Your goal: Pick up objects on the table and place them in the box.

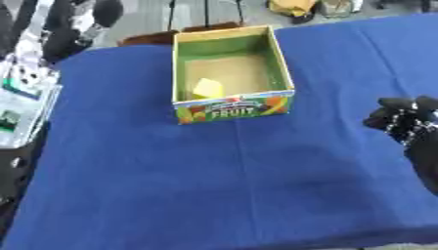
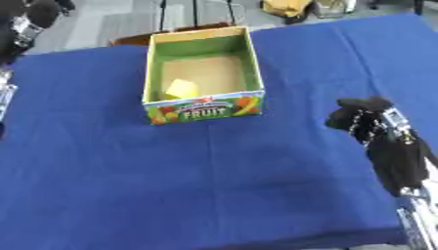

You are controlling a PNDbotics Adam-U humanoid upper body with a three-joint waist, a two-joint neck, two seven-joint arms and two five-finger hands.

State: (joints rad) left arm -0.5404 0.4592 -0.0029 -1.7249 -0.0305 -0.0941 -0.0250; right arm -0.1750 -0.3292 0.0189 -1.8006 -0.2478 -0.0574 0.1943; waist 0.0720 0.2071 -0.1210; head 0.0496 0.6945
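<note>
On the left, the robot's left forearm is over the edge of the blue-covered tabletop (image 1: 214, 185). Toward the far middle stands the open cardboard box (image 2: 204, 108), its front wall printed with fruit pictures and the word FRUIT. A pale yellow object (image 2: 181, 88) lies inside on the box floor, near the front left corner. On the right, well apart from the box, the right hand (image 2: 363, 117) hangs above the cloth with its fingers extended, holding nothing.
</note>
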